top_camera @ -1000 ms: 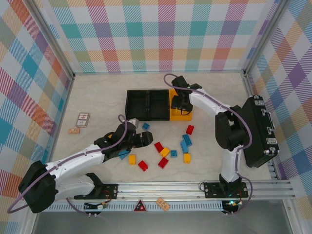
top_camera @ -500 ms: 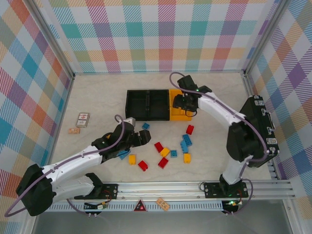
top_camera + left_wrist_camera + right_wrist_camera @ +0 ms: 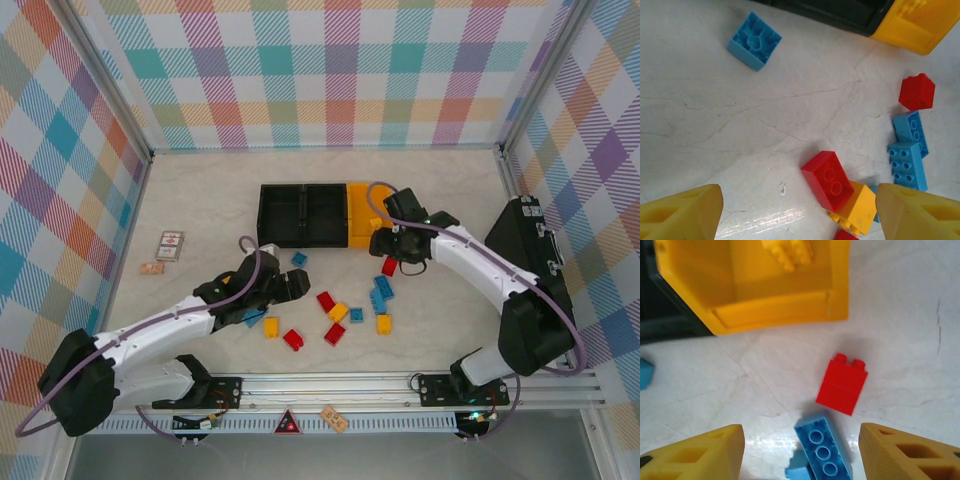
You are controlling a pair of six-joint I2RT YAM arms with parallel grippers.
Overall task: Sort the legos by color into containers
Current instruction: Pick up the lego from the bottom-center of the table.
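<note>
**Top external view: both my claws open over the loose legos**

Top external view. My left claw [image 3: 290, 286] hangs low over the left part of the legos [image 3: 335, 312]. They lie scattered on the table [image 3: 200, 200] in red, blue and yellow, in front of the containers [image 3: 303, 214]. My right claw [image 3: 392, 246] sits at the front right corner of the yellow bin [image 3: 358, 200], just above a lone red brick [image 3: 389, 266]. The two black bins [image 3: 285, 214] are joined to the yellow bin on its left.

Left wrist view. My left claw [image 3: 802, 212] stands wide. Its yellow fingertips [image 3: 685, 212] sit in the two lower corners, apart from every brick and gripping none. Between them a red brick [image 3: 828, 180] lies touching a yellow brick [image 3: 856, 209]. An overturned blue brick [image 3: 754, 41] lies farther off, near a black bin.

Right wrist view. My right claw [image 3: 801, 450] is likewise spread and holds no brick. Between its fingertips [image 3: 695, 455] lies a blue brick [image 3: 822, 452], hollow underside up. Beyond it the lone red brick [image 3: 841, 384] lies on its side, just short of the yellow bin [image 3: 775, 310]. A yellow piece [image 3: 788, 252] rests inside that bin.

Writing. A red-and-white card [image 3: 171, 244] lies at the left of the table, and its print is too small to read. A black case [image 3: 535, 270] lies along the right edge, and I cannot make out any lettering on it.
</note>
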